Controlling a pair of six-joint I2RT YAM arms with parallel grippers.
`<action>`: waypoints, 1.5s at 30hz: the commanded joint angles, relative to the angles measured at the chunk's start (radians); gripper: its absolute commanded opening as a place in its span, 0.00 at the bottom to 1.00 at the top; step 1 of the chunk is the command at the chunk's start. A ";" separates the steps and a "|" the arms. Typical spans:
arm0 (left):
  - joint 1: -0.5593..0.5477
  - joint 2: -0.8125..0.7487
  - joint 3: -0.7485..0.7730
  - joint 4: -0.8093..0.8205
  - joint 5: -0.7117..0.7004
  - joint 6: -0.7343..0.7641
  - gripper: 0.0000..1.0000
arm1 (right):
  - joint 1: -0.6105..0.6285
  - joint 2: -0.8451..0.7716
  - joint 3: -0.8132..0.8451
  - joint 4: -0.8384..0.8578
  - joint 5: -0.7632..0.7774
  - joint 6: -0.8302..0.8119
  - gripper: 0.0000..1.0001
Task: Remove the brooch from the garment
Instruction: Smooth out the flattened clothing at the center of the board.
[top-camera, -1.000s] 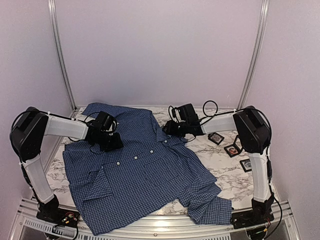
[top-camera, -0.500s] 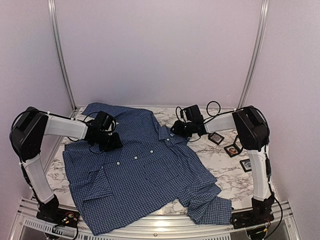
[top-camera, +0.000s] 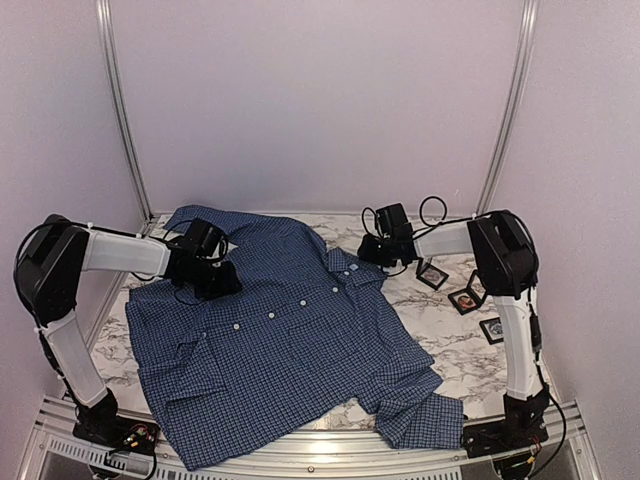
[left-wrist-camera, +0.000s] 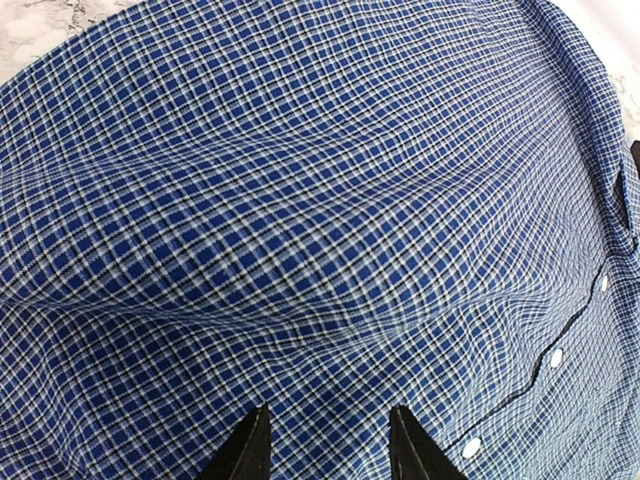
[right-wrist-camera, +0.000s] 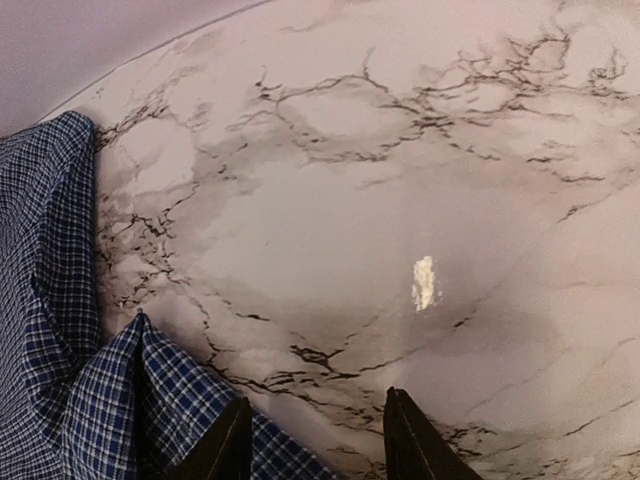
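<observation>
**Both jaws parted and empty, brooch not made out**

Four small black square frames (top-camera: 466, 298) lie on the white marble surface (right-wrist-camera: 400, 200), well out to the right of the right jaws. The dark blue checked button-up shirt (top-camera: 280, 340) lies spread flat, with small white buttons (left-wrist-camera: 556, 357) right of the left jaws. These stand half-parted low over its cloth and pinch nothing. The right jaws, likewise parted, hang over bare marble with the collar corner at their left tip.

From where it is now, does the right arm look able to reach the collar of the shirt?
Probably yes. The right gripper hangs open over the marble table, right beside the collar of the shirt. Nothing lies between them.
</observation>
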 joint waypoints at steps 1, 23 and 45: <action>0.012 -0.039 0.018 -0.034 0.001 0.019 0.42 | -0.050 0.010 -0.007 -0.073 0.067 0.002 0.45; 0.018 -0.073 0.020 -0.041 0.019 0.010 0.42 | 0.089 -0.028 0.035 -0.003 -0.169 -0.053 0.32; 0.019 -0.054 0.039 -0.055 0.017 0.019 0.42 | -0.018 0.032 -0.017 -0.025 -0.032 0.040 0.15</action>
